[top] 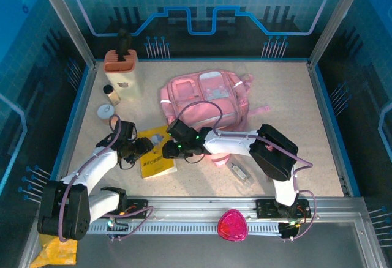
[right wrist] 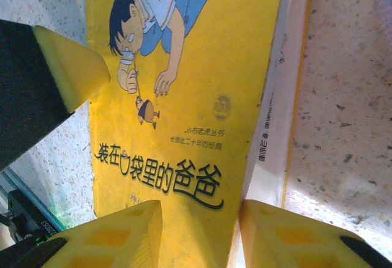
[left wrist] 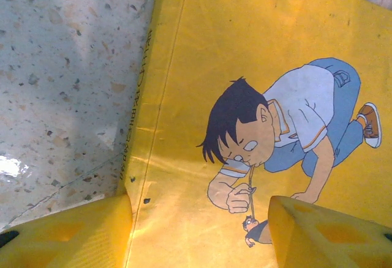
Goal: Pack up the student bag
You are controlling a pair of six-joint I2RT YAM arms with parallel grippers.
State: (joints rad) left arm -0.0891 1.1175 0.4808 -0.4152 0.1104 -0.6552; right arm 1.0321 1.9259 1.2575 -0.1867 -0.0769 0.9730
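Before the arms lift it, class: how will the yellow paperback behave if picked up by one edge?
The yellow paperback looks thin, with a creased soft cover, so it will probably sag. The cover's slight sheen suggests it may slip between fingers. Lying flat, it should slide when pushed, not roll.

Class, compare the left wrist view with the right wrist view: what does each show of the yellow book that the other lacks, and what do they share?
Left wrist: a lettered fold down the cover's side. Right wrist: the black title and a white printed strip along the opposite edge. Both: the yellow book, its cartoon boy, the speckled table.
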